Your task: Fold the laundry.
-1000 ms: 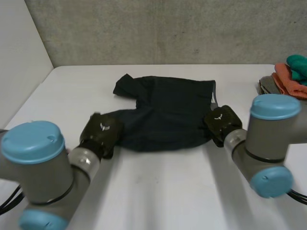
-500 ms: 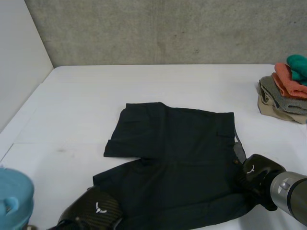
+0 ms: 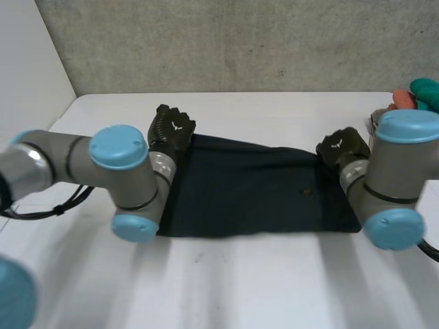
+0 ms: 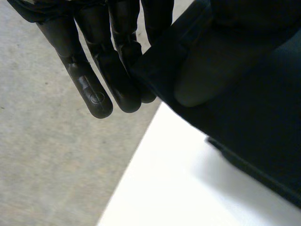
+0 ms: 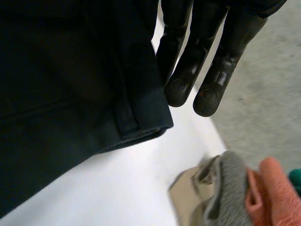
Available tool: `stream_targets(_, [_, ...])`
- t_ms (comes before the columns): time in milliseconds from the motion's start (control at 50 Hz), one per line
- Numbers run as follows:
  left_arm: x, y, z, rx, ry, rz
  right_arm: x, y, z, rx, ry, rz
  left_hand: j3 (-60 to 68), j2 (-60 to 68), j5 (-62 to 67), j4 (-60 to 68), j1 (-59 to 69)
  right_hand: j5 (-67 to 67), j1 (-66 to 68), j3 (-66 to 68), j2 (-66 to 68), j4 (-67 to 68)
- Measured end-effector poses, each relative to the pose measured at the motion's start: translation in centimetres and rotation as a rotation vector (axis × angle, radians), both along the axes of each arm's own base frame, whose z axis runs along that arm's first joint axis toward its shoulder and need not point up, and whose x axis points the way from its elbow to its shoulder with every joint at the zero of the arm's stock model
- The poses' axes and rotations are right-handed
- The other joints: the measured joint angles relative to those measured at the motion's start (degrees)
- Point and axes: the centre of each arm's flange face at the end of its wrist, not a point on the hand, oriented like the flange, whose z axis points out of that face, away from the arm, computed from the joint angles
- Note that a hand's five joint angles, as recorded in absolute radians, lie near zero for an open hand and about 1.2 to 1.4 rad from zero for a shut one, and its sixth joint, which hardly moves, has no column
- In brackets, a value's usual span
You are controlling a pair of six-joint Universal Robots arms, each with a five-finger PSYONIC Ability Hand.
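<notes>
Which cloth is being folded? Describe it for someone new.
On the white table, look mid-table between the left hand and right hand. The dark garment is held up there as a rectangle; unlike the colourful folded stack at the right edge, it is near-black and alone.

Dark garment (image 3: 257,185): near-black cloth, doubled over into a wide, roughly rectangular slab with its far corners held up off the white table (image 3: 274,274) by the two hands, about mid-table. Near edge is straight and the top is smooth; the far edge slants, running further back at its left corner. The far right corner shows a stitched hem band.
</notes>
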Motion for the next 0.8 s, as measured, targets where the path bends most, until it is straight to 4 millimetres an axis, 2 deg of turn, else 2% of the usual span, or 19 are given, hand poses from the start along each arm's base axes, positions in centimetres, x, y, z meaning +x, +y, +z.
stream_targets(60, [-1.0, -2.2, -1.4, -0.082, 0.003, 0.021, 0.9, -2.6, -1.4, -0.093, 0.006, -0.025, 0.0, 0.0, 0.0, 0.0, 0.0, 0.0, 0.0, 0.0, 0.0, 0.0])
stream_targets(140, [-1.6, -3.7, -2.1, -0.146, 0.028, 0.031, 1.5, -4.3, -2.7, -0.156, 0.015, -0.039, 0.0, 0.0, 0.0, 0.0, 0.0, 0.0, -0.1, 0.0, -0.1, 0.0])
stream_targets(160, [-1.9, -4.3, -2.4, -0.17, 0.045, 0.026, 1.8, -5.0, -3.4, -0.185, 0.02, -0.045, -2.9, -3.0, -2.5, -3.1, -2.7, -15.9, -15.4, -19.6, -19.2, -18.1])
stream_targets(180, [-2.0, -4.5, -2.6, -0.178, 0.051, 0.022, 1.9, -5.2, -3.6, -0.196, 0.021, -0.048, -7.1, -7.2, -6.7, -7.3, -7.0, -26.8, -23.8, -30.0, -29.7, -29.5])
stream_targets(200, [-2.1, -4.6, -2.7, -0.184, 0.058, 0.017, 1.9, -5.4, -3.8, -0.206, 0.02, -0.052, -17.8, -19.3, -17.1, -18.2, -19.1, -31.5, -27.4, -34.8, -35.8, -34.3])
stream_targets(220, [-2.3, -4.6, -2.8, -0.19, 0.065, 0.004, 2.0, -5.5, -3.9, -0.215, 0.018, -0.055, -29.8, -30.4, -28.1, -29.3, -32.0, -42.1, -35.8, -45.7, -45.5, -45.1])
stream_targets(240, [-2.4, -4.6, -2.9, -0.192, 0.068, 0.0, 2.0, -5.6, -3.9, -0.225, 0.015, -0.06, -33.4, -34.0, -31.7, -33.0, -36.1, -42.1, -35.8, -45.7, -45.5, -45.1])
stream_targets(260, [-2.6, -4.5, -3.0, -0.194, 0.073, -0.012, 2.0, -5.7, -3.9, -0.236, 0.008, -0.067, -41.9, -42.7, -41.8, -42.9, -45.6, -48.5, -41.5, -52.3, -51.5, -51.6])
stream_targets(280, [-2.8, -4.4, -3.0, -0.196, 0.078, -0.023, 1.9, -5.8, -3.6, -0.247, -0.004, -0.077, -47.4, -48.2, -47.6, -48.6, -49.2, -52.1, -45.9, -56.4, -54.8, -54.6])
stream_targets(340, [-3.0, -3.8, -2.2, -0.202, 0.092, -0.041, 1.6, -5.6, -2.3, -0.267, -0.045, -0.094, -55.5, -56.3, -55.1, -56.4, -54.2, -52.5, -46.2, -56.7, -54.8, -54.6])
stream_targets(460, [-2.2, -1.7, 0.6, -0.177, 0.142, -0.048, -0.3, -4.0, 2.3, -0.267, -0.176, -0.091, -56.1, -56.9, -55.4, -57.1, -54.2, -52.6, -46.2, -56.7, -54.8, -54.6])
stream_targets(500, [-2.0, -1.4, 0.8, -0.172, 0.146, -0.047, -0.6, -3.7, 2.7, -0.259, -0.185, -0.086, -56.1, -56.9, -55.4, -57.1, -54.2, -52.6, -46.2, -56.7, -54.8, -54.6])
stream_targets(540, [-0.9, 0.0, 1.7, -0.135, 0.166, -0.037, -2.1, -2.2, 4.1, -0.186, -0.215, -0.051, -56.1, -56.9, -55.4, -57.1, -54.2, -52.6, -46.2, -56.7, -54.8, -54.6])
stream_targets(620, [0.2, 1.5, 2.5, -0.1, 0.18, -0.029, -3.3, -0.7, 4.6, -0.091, -0.228, -0.012, -56.1, -56.9, -55.4, -57.1, -54.2, -52.6, -46.2, -56.7, -54.8, -54.6])
stream_targets(700, [1.1, 3.0, 2.7, -0.072, 0.183, -0.03, -4.2, 0.6, 4.1, 0.039, -0.237, 0.043, -56.1, -56.9, -55.4, -57.1, -54.2, -52.6, -47.8, -56.7, -54.8, -54.6])
stream_targets(800, [1.6, 3.7, 2.2, -0.046, 0.177, -0.029, -4.2, 0.2, 2.5, 0.109, -0.242, 0.065, -56.1, -56.9, -55.4, -57.1, -54.2, -52.4, -47.7, -56.2, -54.4, -54.4])
